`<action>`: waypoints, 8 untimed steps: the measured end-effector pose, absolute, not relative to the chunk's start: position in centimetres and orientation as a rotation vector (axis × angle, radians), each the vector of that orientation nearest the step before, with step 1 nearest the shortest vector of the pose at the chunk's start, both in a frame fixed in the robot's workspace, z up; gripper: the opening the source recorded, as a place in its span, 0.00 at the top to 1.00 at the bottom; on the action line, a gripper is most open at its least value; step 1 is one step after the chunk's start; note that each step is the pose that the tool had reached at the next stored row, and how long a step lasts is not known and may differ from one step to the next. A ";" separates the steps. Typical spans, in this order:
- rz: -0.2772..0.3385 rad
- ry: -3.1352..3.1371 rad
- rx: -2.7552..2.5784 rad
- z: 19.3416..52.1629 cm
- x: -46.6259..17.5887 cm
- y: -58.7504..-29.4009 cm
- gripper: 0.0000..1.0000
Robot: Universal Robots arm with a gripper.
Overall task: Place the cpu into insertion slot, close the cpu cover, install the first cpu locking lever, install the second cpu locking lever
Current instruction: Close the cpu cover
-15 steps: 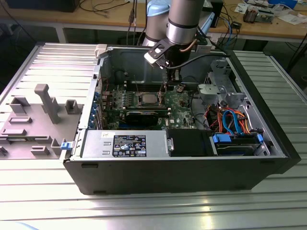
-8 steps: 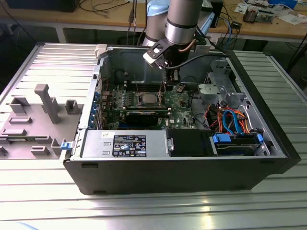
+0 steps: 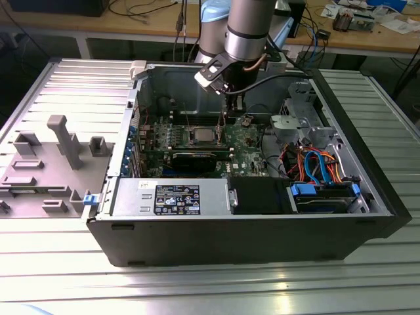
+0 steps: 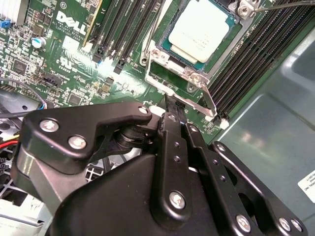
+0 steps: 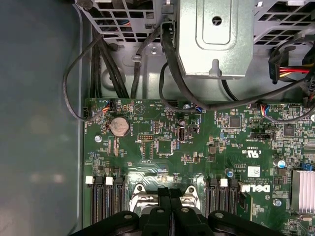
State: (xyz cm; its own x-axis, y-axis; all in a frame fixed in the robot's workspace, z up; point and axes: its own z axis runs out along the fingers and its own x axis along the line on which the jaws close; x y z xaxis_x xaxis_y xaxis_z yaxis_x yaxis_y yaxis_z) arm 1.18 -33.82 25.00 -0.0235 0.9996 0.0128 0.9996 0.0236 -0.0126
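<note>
Closest to us, the gripper [image 4: 172,105] hangs with its 2 jaws drawn together, and they pinch nothing, tips just beside the rim of the insertion slot [image 4: 170,69], where the cpu [image 4: 199,29] lies seated, silver top up.

You have 1 dark printed label [image 3: 177,199] on the power supply [image 3: 131,197], mid top face; its print is too small to read. A white silkscreen logo [image 4: 69,23] sits on the motherboard [image 4: 123,83] in both wrist views, beside the memory slots [image 4: 113,29]. 1 small white sticker [image 5: 253,171] lies near that logo. 1 white label [image 4: 306,187] sits on the case wall [image 4: 275,128], cut off at the edge.
</note>
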 end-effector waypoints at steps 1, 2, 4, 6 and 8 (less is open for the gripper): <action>0.000 -2.235 -2.183 25.0 1.2 -33.8 0.89; 0.000 -2.235 -2.182 25.0 1.2 -33.8 0.89; 0.000 -2.234 -2.183 25.0 1.1 -33.8 0.89; 0.001 -2.235 -2.182 25.0 1.1 -33.8 0.89; 0.000 -2.234 -2.182 25.0 1.1 -33.8 0.89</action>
State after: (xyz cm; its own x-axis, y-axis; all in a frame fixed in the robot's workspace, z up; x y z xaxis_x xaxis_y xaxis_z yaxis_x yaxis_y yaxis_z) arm 1.08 -33.82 24.97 -0.0235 0.9996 0.0128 0.9996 0.0236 -0.0129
